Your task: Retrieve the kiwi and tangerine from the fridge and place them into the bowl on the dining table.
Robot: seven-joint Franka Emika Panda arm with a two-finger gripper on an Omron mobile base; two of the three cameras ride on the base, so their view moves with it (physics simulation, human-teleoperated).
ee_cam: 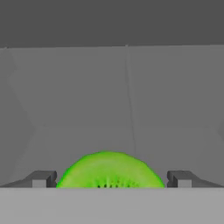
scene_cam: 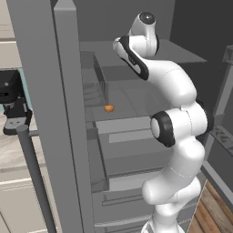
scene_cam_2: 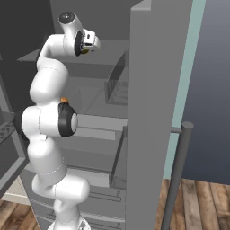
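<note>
Kiwi (ee_cam: 109, 170) sits between wide-open end effector (ee_cam: 110, 178) fingers inside fridge (scene_cam: 136, 104), not yet gripped. Tangerine (scene_cam: 108, 108) rests on lower shelf. Both fruits yet to reach bowl.

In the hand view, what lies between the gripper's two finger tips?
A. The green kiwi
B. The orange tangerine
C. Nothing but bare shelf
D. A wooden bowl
A: the kiwi sits between the open gripper's tips, with a gap on each side, while the tangerine lies on a fridge shelf.
</note>
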